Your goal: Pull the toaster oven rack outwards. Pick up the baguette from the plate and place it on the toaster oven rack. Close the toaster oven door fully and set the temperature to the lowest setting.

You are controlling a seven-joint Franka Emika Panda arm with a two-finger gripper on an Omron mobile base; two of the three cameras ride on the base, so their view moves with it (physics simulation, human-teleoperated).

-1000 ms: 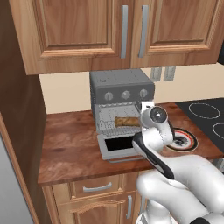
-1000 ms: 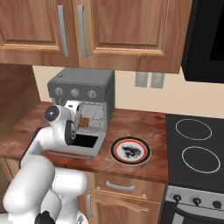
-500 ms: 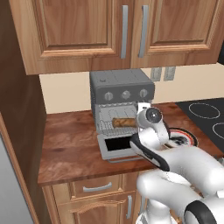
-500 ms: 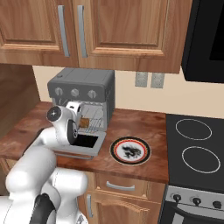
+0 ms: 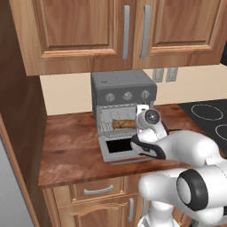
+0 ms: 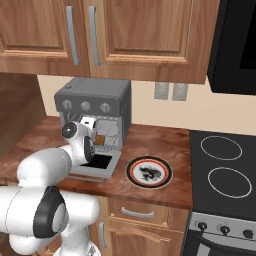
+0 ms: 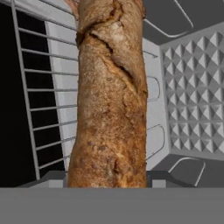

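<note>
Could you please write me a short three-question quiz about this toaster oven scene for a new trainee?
1. True or false: the baguette lies on the plate.
2. How does the toaster oven door stand: A) shut, B) folded down open, C) removed?
3. Fill in: the toaster oven has ___ round knobs across its front panel.

Key: 1 false, the plate has no bread on it and the baguette is at the toaster oven rack; 2 B; 3 three.

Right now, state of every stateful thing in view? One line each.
toaster oven door: open, folded down flat.
toaster oven rack: at the oven mouth, baguette over it.
baguette: off the plate, over the rack.
plate: on the counter, no bread on it.
gripper: at the oven mouth; jaws hidden.
</note>
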